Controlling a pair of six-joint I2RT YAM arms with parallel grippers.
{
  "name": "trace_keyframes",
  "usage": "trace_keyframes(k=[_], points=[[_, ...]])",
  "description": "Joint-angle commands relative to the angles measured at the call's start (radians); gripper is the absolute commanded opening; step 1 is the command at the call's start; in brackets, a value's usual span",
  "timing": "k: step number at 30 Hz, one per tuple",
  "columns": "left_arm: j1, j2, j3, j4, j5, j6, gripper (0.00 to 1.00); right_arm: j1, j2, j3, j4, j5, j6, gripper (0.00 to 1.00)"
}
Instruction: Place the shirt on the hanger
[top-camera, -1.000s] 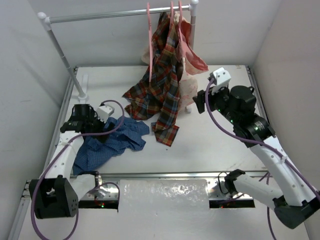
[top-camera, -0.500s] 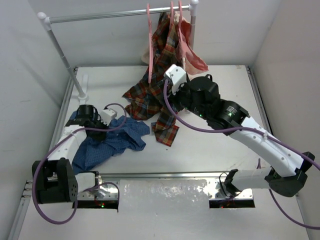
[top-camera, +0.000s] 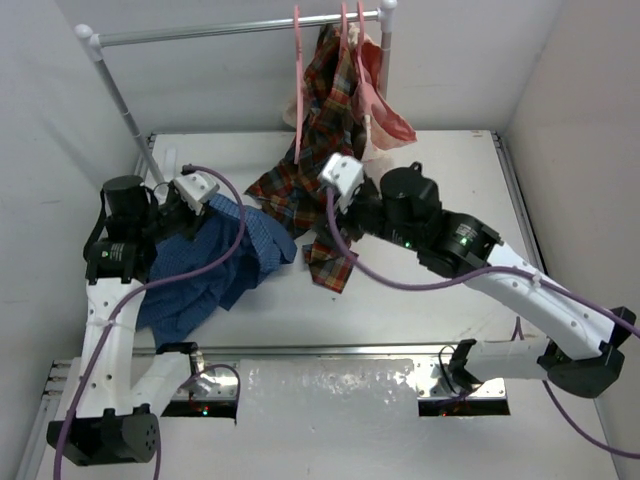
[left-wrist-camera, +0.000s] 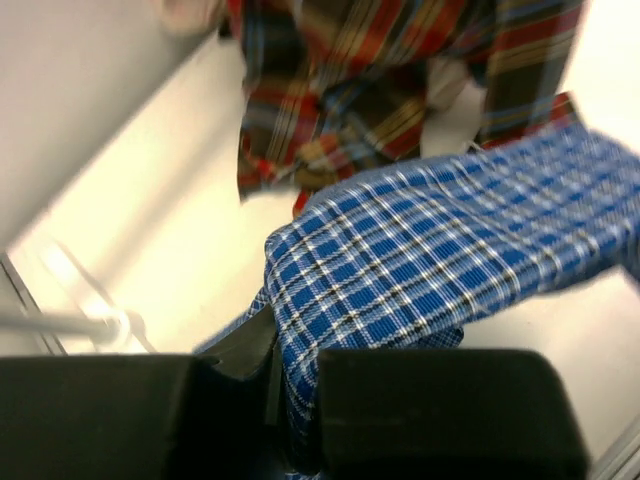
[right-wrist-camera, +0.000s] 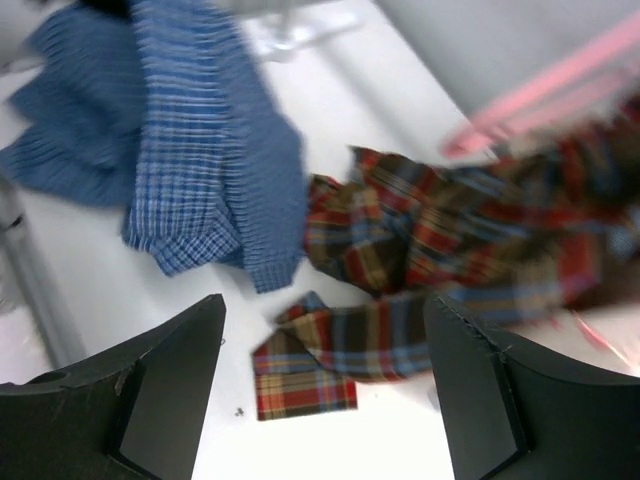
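The blue check shirt (top-camera: 205, 270) hangs in a bunch from my left gripper (top-camera: 196, 212), its lower part still on the table at the left. In the left wrist view the gripper (left-wrist-camera: 295, 400) is shut on a fold of the shirt (left-wrist-camera: 430, 260), with cloth pinched between the fingers. A thin pink hanger (top-camera: 299, 100) hangs bare on the rail, left of the plaid shirt. My right gripper (right-wrist-camera: 322, 305) is open and holds nothing, hovering over the plaid shirt's cuff (right-wrist-camera: 305, 375), to the right of the blue shirt (right-wrist-camera: 200, 170).
A red-green-yellow plaid shirt (top-camera: 325, 180) and a peach garment (top-camera: 385, 115) hang from the rack's rail (top-camera: 230, 30) and trail onto the table. The rack's slanted post (top-camera: 130, 110) stands behind my left arm. Walls close in on both sides.
My left gripper shut on the blue shirt and lifted it up and back. My right arm swung left across the table to above the plaid shirt's lower end.
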Motion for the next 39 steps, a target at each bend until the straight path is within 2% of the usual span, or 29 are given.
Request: trace_keyframes(k=[1,3,6,8,11,14,21,25,27,28,30,31,33,35,39], points=[[0.005,0.011,0.082,-0.108,0.141,0.082,0.04,0.124,0.059,0.015,0.008,-0.044,-0.101,0.8],[0.005,0.017,0.097,-0.149,0.141,0.094,0.05,0.244,0.113,0.058,-0.041,0.066,-0.152,0.83],[0.003,0.01,0.077,-0.145,0.077,0.069,0.06,0.301,0.17,0.032,0.014,0.149,-0.125,0.89],[0.003,0.005,0.062,-0.12,0.023,0.03,0.06,0.304,0.173,-0.046,0.084,0.19,-0.091,0.94],[0.005,0.005,0.038,-0.093,-0.064,-0.039,0.06,0.304,0.194,-0.136,0.268,0.22,0.008,0.95],[0.005,0.006,0.018,-0.086,-0.08,-0.06,0.07,0.306,0.239,-0.212,0.444,0.221,0.093,0.95],[0.005,0.032,-0.041,-0.086,-0.083,-0.068,0.09,0.306,0.397,-0.195,0.64,0.237,0.23,0.93],[0.005,0.034,-0.07,-0.088,-0.072,-0.05,0.1,0.298,0.503,-0.145,0.66,0.413,0.253,0.92],[0.005,0.028,-0.078,-0.097,-0.072,-0.028,0.14,0.28,0.539,-0.126,0.649,0.454,0.268,0.74],[0.005,0.025,-0.078,-0.112,-0.074,-0.008,0.16,0.26,0.543,-0.13,0.649,0.456,0.291,0.46],[0.005,0.02,-0.084,-0.125,-0.097,0.012,0.25,0.238,0.537,-0.161,0.648,0.438,0.316,0.21],[0.005,0.017,-0.096,-0.125,-0.133,0.022,0.39,0.221,0.52,-0.172,0.644,0.406,0.332,0.08],[0.006,0.006,-0.119,-0.103,-0.184,0.024,0.53,0.212,0.503,-0.198,0.637,0.367,0.334,0.04],[0.008,0.0,-0.156,-0.051,-0.259,0.007,0.59,0.209,0.495,-0.18,0.582,0.295,0.311,0.02],[0.01,-0.007,-0.171,0.018,-0.325,-0.045,0.6,0.206,0.506,-0.132,0.465,0.195,0.277,0.0]])
